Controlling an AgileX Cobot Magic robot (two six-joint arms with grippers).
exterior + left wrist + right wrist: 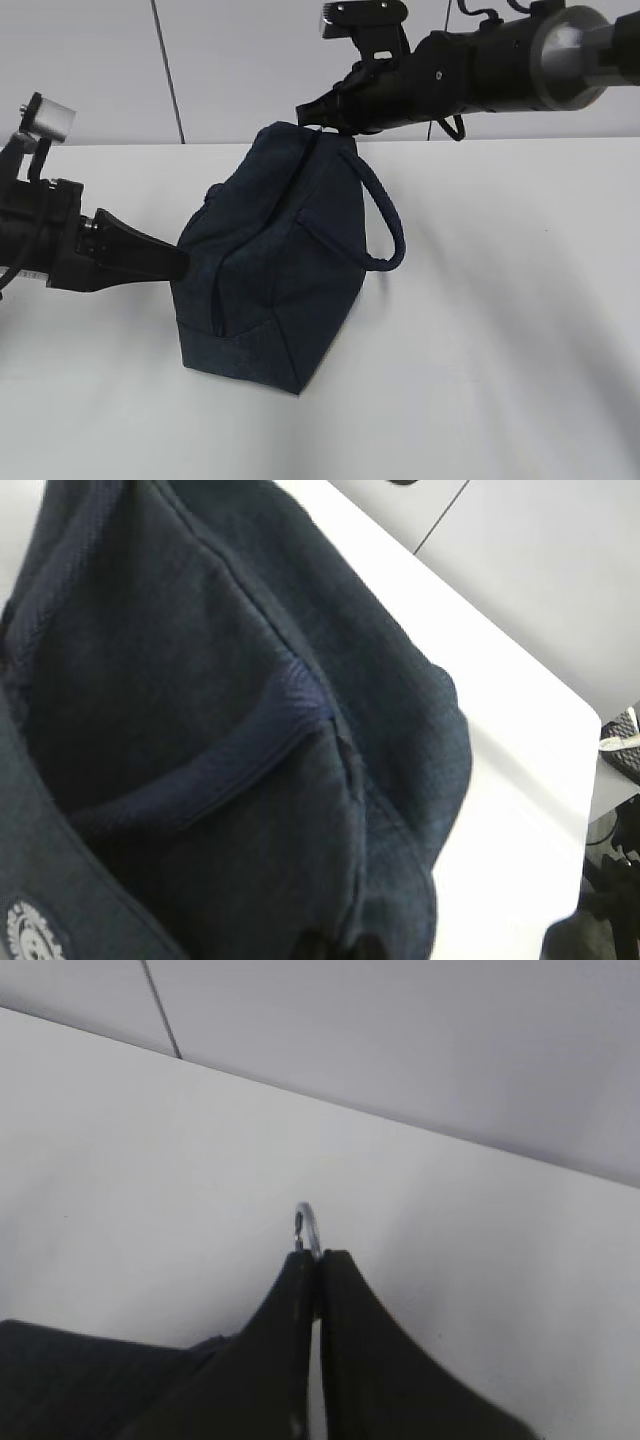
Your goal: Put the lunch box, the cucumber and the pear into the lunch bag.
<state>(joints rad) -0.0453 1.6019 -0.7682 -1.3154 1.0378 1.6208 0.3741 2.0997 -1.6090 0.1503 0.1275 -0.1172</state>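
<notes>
While the lunch bag (pixel 275 265) stands on the white table (pixel 500 300) in the exterior view, the left gripper (pixel 180 262) presses closed against its near end, probably to brace it, and the right gripper (pixel 305 112) pinches at its top corner. From the left wrist, dark fabric and the padded handle (pixel 200 770) fill the frame, the fingertips barely visible. From the right wrist, the jaws stand shut on the metal ring pull (pixel 308 1228), likely to work the zipper.

A round white emblem (pixel 28 932) on the lunch bag (pixel 230 730) is too blurred to read.
</notes>
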